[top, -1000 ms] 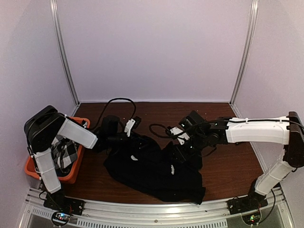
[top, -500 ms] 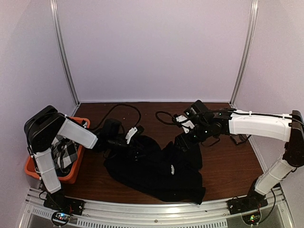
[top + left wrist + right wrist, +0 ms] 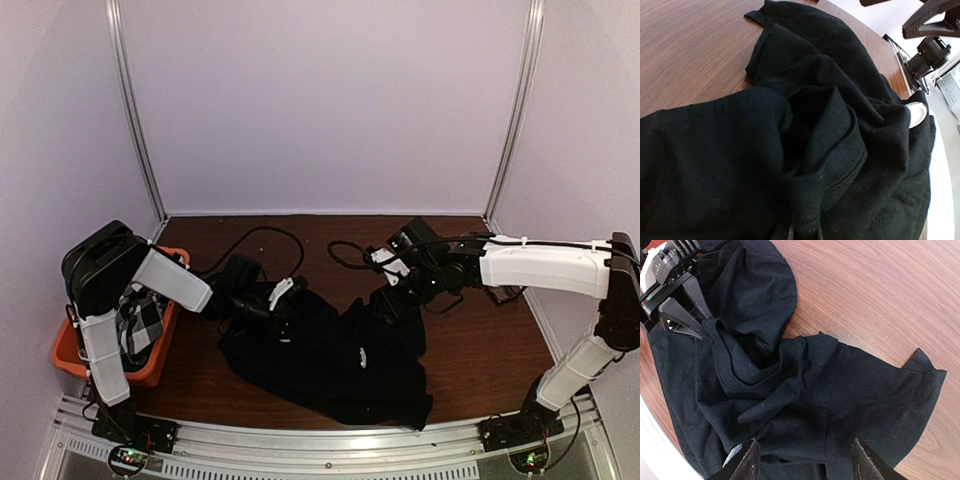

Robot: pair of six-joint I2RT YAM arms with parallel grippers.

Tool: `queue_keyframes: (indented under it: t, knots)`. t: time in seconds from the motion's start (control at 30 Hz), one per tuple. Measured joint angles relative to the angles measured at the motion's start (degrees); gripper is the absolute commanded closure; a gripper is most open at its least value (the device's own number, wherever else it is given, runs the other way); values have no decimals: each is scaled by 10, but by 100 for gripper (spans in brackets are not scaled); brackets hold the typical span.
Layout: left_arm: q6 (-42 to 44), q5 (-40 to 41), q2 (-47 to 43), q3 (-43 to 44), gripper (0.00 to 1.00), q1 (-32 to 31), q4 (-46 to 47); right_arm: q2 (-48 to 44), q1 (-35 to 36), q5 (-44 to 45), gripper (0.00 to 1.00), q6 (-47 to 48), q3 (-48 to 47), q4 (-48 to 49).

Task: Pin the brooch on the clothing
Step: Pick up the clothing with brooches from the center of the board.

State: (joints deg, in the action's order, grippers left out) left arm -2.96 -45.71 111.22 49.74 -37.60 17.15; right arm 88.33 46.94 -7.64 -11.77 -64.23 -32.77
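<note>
The clothing [image 3: 330, 360], a black T-shirt, lies crumpled in the middle of the brown table [image 3: 480, 350]. My left gripper [image 3: 288, 297] sits at the shirt's upper left edge, shut on a raised fold [image 3: 810, 200] of it. The right wrist view shows those fingers [image 3: 700, 330] pinching the cloth. My right gripper [image 3: 392, 290] hovers open over the shirt's upper right part [image 3: 805, 405], with nothing between its fingertips [image 3: 747, 460]. A small pale round patch [image 3: 916, 112] peeks out among the folds [image 3: 362, 353]. I cannot tell whether it is the brooch or a print.
An orange basket [image 3: 70, 358] at the left table edge holds a black-and-white checked cloth [image 3: 135, 325]. Black cables [image 3: 260, 238] loop across the table behind the shirt. A metal rail [image 3: 330, 440] runs along the near edge, and walls enclose the other sides.
My left gripper moved a little toward the front over the shirt and closed on a fold. My right gripper lifted off the shirt, drew back a little and opened wider.
</note>
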Motion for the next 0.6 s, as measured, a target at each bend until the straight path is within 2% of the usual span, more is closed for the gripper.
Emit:
queue_keyframes:
  t: [0.13,0.2,0.37,0.43,0.53,0.57,0.6]
  knots:
    - [-12,3,-1,-4,89,0,16,11,0,0,37,0,0,5]
    - [-19,10,-7,-12,86,0,29,20,0,0,37,1,0,5]
    - [-39,40,-69,-50,78,0,62,36,-1,0,37,7,-7,7]
    - [-46,50,-103,-66,77,0,82,43,-2,0,37,11,-16,9]
    - [-51,60,-139,-81,83,-2,113,54,-4,0,37,12,-34,10]
    - [-52,60,-142,-83,83,-3,120,60,-5,0,37,12,-42,11]
    - [-52,60,-141,-83,78,-4,127,63,-5,0,37,12,-45,13]
